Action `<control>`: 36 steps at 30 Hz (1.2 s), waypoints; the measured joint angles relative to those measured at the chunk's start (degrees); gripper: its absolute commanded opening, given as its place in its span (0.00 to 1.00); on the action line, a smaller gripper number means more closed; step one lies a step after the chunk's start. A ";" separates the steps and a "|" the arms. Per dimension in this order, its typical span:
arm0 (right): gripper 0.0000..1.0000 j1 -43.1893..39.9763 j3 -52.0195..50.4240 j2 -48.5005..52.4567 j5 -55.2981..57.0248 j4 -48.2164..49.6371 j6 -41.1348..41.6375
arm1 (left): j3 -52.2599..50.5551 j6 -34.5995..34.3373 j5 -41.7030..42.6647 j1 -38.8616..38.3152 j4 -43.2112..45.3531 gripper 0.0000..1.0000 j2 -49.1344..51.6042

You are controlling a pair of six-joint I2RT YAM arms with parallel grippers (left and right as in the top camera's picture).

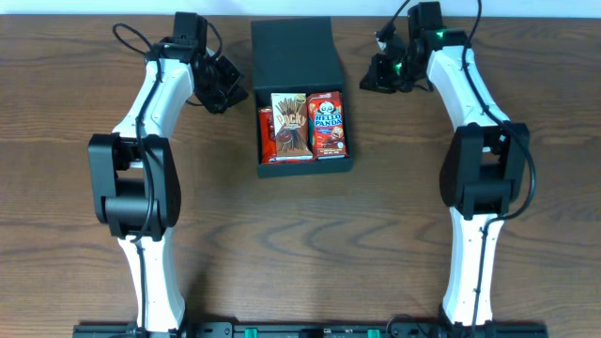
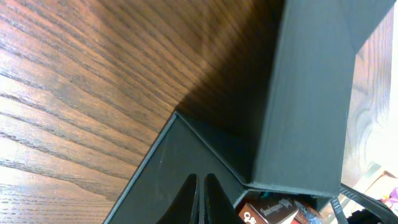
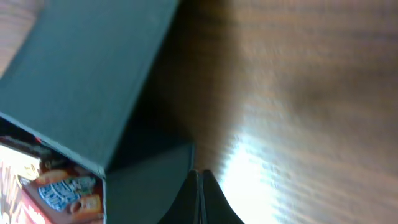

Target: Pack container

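Dark brown wood-grain table (image 1: 310,244), pale strip along its far edge.

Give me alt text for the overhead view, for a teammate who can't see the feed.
An open dark container sits at the top middle of a wooden table, its lid flapped back, holding a Pocky box, a Hello Panda box and a red packet. The left gripper and right gripper flank it, one on each side.
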 measured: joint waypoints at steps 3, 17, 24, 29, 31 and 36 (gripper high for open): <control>0.02 0.24 -0.02 0.63 -0.74 3.30 0.24 | 0.00 -1.01 0.00 0.00 0.02 0.06 0.02; 0.02 5.51 -0.20 2.58 -2.12 6.08 3.98 | 0.00 -2.03 -0.02 0.07 -1.38 0.06 0.02; 0.02 6.01 -0.20 2.58 -1.92 4.26 5.07 | 0.00 -1.99 -0.42 1.09 -1.57 0.06 0.02; 0.02 6.01 -0.17 2.58 -1.95 1.22 5.49 | 0.00 -1.95 -0.63 1.25 -1.51 0.06 0.02; 0.02 6.01 -0.17 2.60 -1.92 0.26 5.49 | 0.00 -1.84 -0.85 1.33 -1.36 0.06 0.02; 0.02 6.01 -0.17 2.62 -1.95 -0.39 5.49 | 0.00 -1.81 -0.90 1.79 -1.11 0.06 0.02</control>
